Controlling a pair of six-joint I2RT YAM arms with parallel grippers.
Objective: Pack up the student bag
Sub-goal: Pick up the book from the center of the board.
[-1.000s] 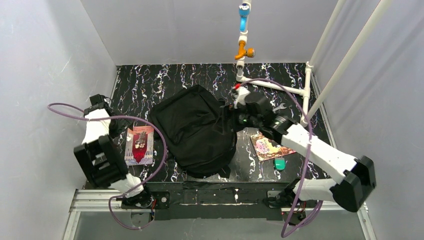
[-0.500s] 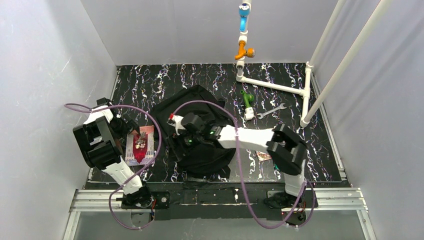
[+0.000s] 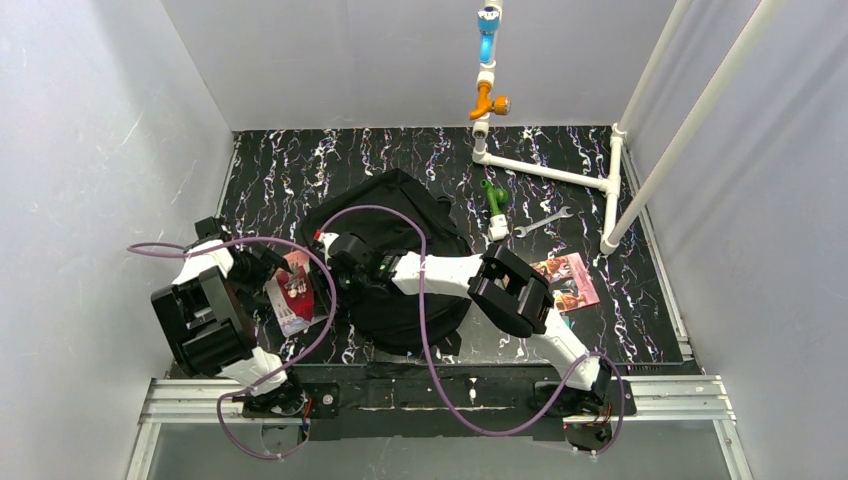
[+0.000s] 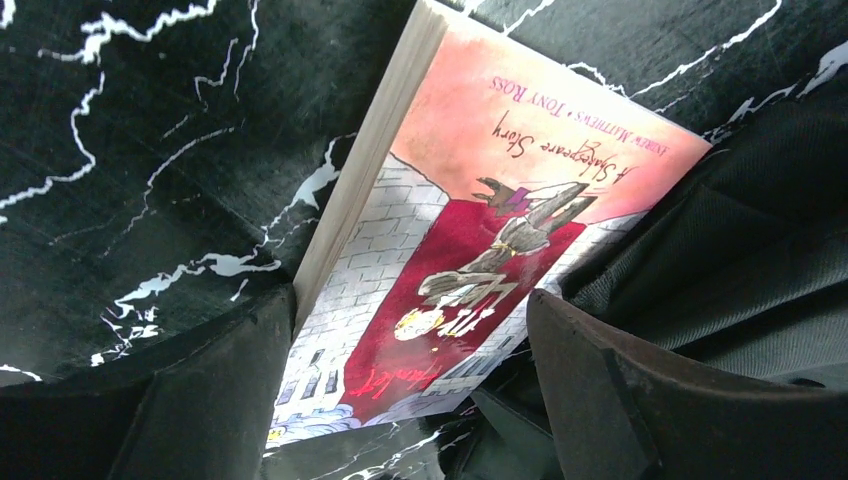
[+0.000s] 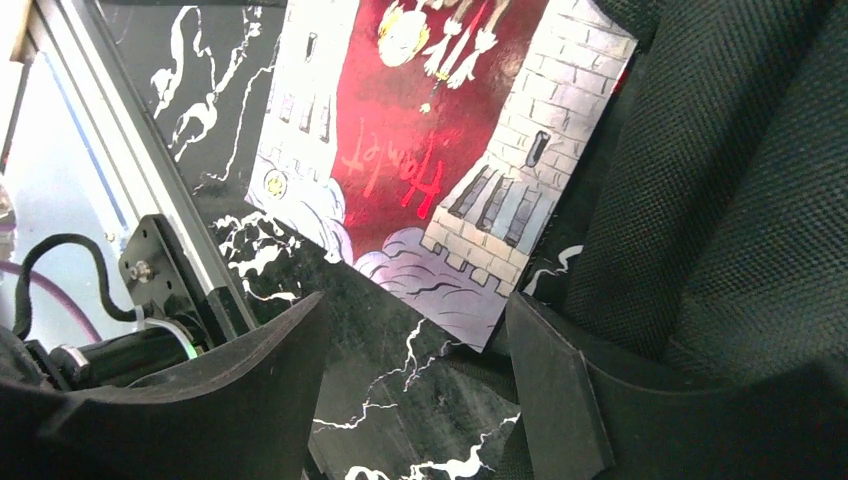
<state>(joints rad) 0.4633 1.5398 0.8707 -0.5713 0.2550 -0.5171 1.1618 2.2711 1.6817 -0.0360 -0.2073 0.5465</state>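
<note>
The black student bag (image 3: pixel 400 265) lies flat in the middle of the table. A red and pink book (image 3: pixel 296 290) lies tilted at the bag's left edge, one corner against the fabric (image 5: pixel 720 180). My left gripper (image 3: pixel 274 268) is open. In the left wrist view (image 4: pixel 412 330) its jaws stand wide apart around the book's near end (image 4: pixel 470 230), the left finger by the page edge. My right gripper (image 3: pixel 335 262) reaches across the bag. It is open and empty (image 5: pixel 415 400) over bare table beside the book's corner (image 5: pixel 430 150).
A second, pink book (image 3: pixel 565 282) lies right of the bag. A green-handled tool (image 3: pixel 493 205) and a wrench (image 3: pixel 545 219) lie behind it. A white pipe frame (image 3: pixel 545 172) with an orange valve (image 3: pixel 488 102) stands at the back right. Grey walls enclose the table.
My right arm has swung left across the bag to its left edge. My left gripper has come onto the red book, which has shifted toward the bag and tilted.
</note>
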